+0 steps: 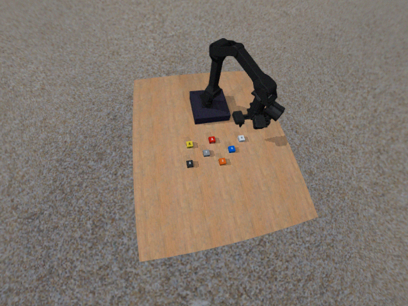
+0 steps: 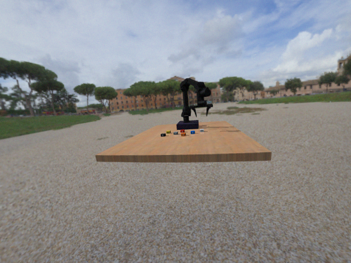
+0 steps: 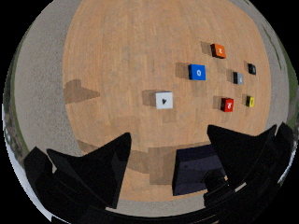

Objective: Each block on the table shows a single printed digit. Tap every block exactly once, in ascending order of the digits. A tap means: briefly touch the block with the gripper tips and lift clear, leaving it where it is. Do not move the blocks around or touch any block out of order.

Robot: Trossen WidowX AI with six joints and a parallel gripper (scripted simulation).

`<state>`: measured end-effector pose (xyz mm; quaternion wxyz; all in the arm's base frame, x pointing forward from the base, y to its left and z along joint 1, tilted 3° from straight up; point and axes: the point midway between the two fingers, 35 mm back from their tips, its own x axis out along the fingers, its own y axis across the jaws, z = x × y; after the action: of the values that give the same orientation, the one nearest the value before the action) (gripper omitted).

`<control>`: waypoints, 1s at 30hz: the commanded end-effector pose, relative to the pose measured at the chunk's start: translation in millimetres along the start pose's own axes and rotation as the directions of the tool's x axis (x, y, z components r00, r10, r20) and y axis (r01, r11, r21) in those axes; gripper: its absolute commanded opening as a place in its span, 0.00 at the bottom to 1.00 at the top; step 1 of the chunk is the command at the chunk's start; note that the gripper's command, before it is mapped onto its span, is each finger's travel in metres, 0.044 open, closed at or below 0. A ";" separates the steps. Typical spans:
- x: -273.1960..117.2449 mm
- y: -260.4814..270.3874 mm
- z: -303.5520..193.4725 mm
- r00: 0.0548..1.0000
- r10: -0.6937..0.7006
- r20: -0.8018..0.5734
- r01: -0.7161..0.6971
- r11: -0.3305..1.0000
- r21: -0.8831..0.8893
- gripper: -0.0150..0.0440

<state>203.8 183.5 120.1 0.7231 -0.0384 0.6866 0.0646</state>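
My gripper [image 1: 249,127] [image 2: 201,115] [image 3: 171,133] is open and empty, high above the table near the white block. The white block [image 1: 241,138] [image 2: 202,130] [image 3: 163,100] seems to show 4, the blue block [image 1: 231,149] [image 2: 192,132] [image 3: 197,72] 0, the orange block [image 1: 222,161] [image 2: 183,134] [image 3: 218,50] 2, the grey block [image 1: 206,152] [image 2: 175,132] [image 3: 238,77] 7. Digits on the red block [image 1: 211,139] [image 2: 182,131] [image 3: 227,105], yellow block [image 1: 189,144] [image 2: 168,131] [image 3: 250,101] and black block [image 1: 189,163] [image 2: 163,135] [image 3: 252,69] are unclear.
The wooden table [image 1: 184,210] [image 2: 181,147] [image 3: 112,47] bears the arm's dark base [image 1: 210,113] [image 2: 187,125] [image 3: 189,175], behind the blocks in the top and exterior views. The arm bends out to the right. Its shadow falls near the table's right edge in the top view.
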 end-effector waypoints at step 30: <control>-2.8 -81.8 72.2 1.000 -0.011 0.014 0.011 1.000 0.019 0.93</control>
<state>286.3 110.2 123.1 0.7293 -0.0308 0.6820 0.0447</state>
